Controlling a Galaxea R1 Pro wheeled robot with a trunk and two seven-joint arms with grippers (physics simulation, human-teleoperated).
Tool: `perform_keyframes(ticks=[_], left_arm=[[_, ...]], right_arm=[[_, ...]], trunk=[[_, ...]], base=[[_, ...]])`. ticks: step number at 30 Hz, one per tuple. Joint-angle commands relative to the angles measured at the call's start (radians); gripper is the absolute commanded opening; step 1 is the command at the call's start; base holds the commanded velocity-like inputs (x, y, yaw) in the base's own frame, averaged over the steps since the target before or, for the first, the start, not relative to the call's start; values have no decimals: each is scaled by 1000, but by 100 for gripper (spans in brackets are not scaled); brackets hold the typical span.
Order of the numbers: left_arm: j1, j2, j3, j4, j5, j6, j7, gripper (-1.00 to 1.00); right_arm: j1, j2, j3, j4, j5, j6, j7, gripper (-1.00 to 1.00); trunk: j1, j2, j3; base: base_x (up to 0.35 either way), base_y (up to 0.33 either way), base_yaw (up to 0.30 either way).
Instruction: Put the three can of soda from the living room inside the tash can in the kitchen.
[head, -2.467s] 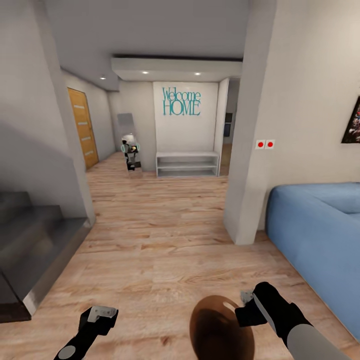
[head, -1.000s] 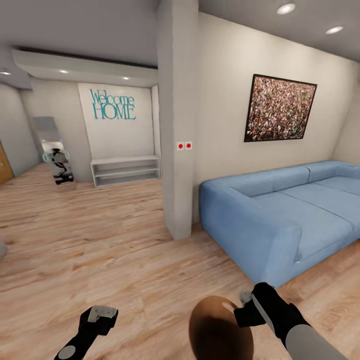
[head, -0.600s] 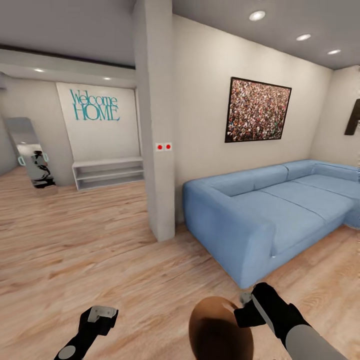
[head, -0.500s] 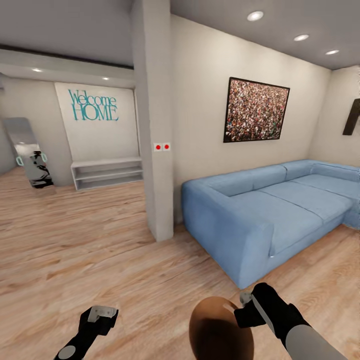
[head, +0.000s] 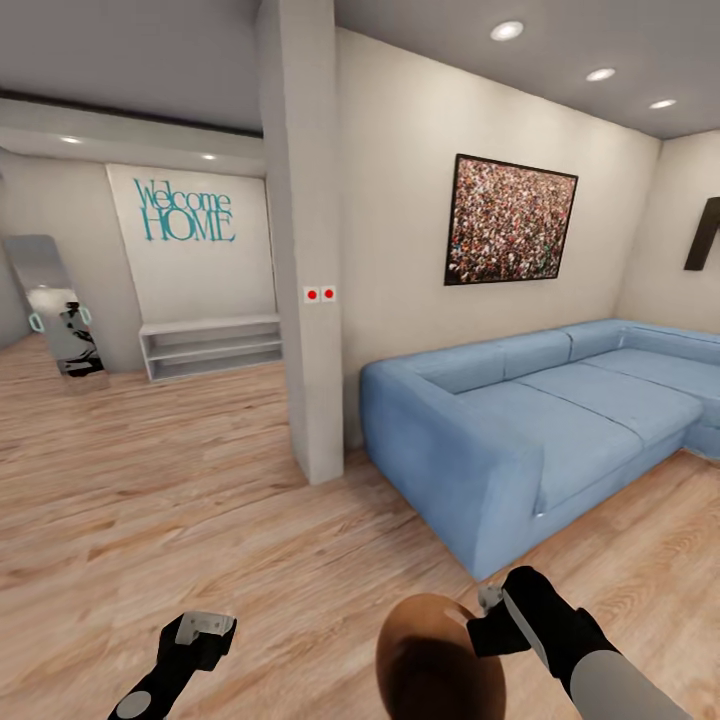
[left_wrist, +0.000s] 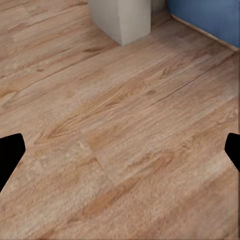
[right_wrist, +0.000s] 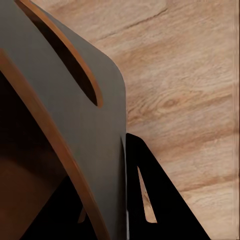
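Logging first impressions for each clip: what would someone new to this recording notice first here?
Most striking is the big blue sofa filling the right half of the head view, under a speckled framed picture. Far left, teal "Welcome HOME" lettering marks the hallway wall beyond a white pillar. At the bottom, the right gripper holds the brown-lined trash can by its rim.

The tash can (head: 430, 655) is cut off by the head view's lower edge, as is the blue sofa (head: 540, 430) at the right
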Motion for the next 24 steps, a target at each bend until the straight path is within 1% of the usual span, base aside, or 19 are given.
perform_keyframes(ticks=[1, 7, 19, 24], left_arm=[[0, 0, 0, 0, 0, 0, 0, 100], [0, 0, 0, 0, 1, 0, 0, 100], [0, 0, 0, 0, 1, 1, -1, 100], [0, 0, 0, 0, 1, 3, -11, 100]], right_arm=[[0, 0, -1, 0, -23, 3, 5, -100], [0, -1, -1, -1, -23, 3, 5, -100], [0, -3, -3, -1, -23, 3, 5, -100], [0, -3, -3, -2, -23, 3, 5, -100]], trunk=[[0, 0, 0], [0, 0, -2], [0, 0, -16], [0, 0, -23]], base=[[55, -124, 0], [24, -55, -27], [3, -6, -110], [131, 103, -138]])
